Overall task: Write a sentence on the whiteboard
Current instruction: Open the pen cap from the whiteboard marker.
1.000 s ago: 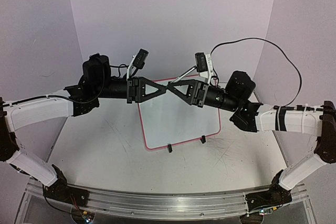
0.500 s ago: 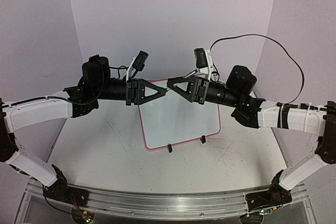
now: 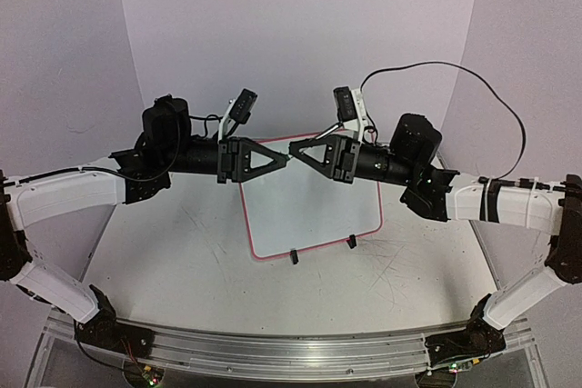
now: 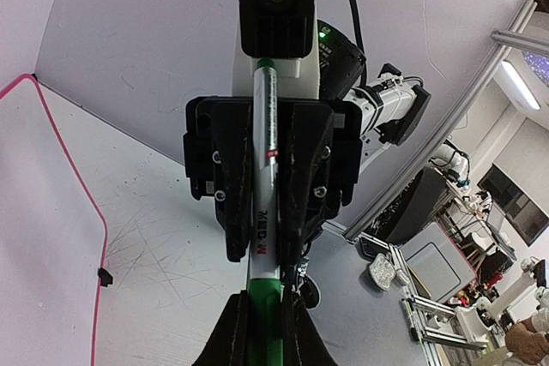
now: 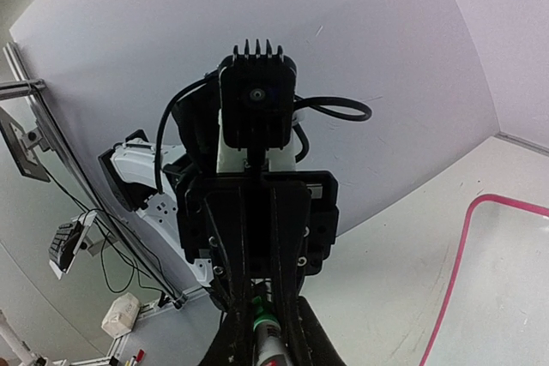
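Observation:
The whiteboard (image 3: 309,211), with a pink-red frame, lies on the table; its surface looks blank and no sentence shows. Its frame also shows in the left wrist view (image 4: 81,177) and the right wrist view (image 5: 455,272). My left gripper (image 3: 283,159) and right gripper (image 3: 296,148) meet tip to tip in the air above the board's far edge. A white marker (image 4: 263,169) with a green cap (image 4: 262,315) runs between them. My left gripper (image 4: 262,319) is shut on the green cap. My right gripper (image 5: 262,336) is closing on the marker.
Two black clip feet (image 3: 294,258) stand at the whiteboard's near edge. A black cable (image 3: 473,74) loops above the right arm. An aluminium rail (image 3: 273,353) runs along the table's near edge. Pale purple walls close the back and sides.
The right gripper has narrowed its jaws, and the grippers still meet at their tips. The left arm has hardly moved.

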### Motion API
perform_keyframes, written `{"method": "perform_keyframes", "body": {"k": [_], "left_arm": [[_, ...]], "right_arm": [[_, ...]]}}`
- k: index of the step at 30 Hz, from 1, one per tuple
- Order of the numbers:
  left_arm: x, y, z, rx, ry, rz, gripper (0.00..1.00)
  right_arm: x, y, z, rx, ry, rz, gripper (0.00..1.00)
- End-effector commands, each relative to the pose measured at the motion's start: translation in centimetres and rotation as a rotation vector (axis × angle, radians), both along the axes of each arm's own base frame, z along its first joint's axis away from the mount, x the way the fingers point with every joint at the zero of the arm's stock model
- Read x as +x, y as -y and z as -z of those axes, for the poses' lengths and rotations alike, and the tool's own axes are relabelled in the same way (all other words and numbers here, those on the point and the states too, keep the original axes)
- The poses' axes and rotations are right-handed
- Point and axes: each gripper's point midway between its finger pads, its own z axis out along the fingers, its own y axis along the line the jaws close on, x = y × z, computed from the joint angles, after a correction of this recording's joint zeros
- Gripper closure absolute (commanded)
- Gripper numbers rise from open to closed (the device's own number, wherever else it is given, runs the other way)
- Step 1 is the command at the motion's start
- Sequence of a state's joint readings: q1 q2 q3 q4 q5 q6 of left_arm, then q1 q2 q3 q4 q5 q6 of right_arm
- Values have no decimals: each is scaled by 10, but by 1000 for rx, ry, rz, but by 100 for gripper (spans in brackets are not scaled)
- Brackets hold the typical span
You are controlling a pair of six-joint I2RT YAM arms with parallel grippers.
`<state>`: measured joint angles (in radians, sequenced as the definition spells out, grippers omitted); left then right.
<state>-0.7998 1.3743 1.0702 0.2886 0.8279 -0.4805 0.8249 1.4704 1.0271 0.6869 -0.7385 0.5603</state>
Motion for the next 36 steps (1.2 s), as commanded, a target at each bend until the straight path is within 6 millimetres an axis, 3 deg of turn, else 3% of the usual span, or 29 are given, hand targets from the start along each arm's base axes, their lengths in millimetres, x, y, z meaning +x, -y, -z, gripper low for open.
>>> {"method": "perform_keyframes", "body": {"k": [1, 7, 11, 20, 23, 27, 32, 34, 36], "left_arm": [[-10, -5, -16, -45, 40, 24, 100], [-14, -7, -16, -46, 41, 33, 100], [-15, -8, -15, -43, 35, 39, 100], [-18, -7, -15, -41, 27, 62, 100], [-18, -6, -13, -38, 21, 63, 100], [-19, -8, -12, -36, 21, 62, 100], [-13, -18, 10, 69, 54, -17, 100], [-12, -27, 21, 122, 81, -62, 100], [-15, -37, 31, 156, 91, -90, 100]], "right_arm": [[-11, -3, -16, 23, 46, -62, 86], [-11, 0, -15, 1, 53, -67, 74], [-13, 0, -14, -15, 56, -90, 74], [-16, -2, -6, -50, 60, -116, 86], [-16, -4, -6, -49, 57, -122, 98], [-14, -2, -8, -45, 46, -109, 100], [3, 39, -17, -19, 33, -5, 100], [15, 69, -22, -5, 21, 55, 100], [31, 112, -31, 10, 25, 134, 100]]}}
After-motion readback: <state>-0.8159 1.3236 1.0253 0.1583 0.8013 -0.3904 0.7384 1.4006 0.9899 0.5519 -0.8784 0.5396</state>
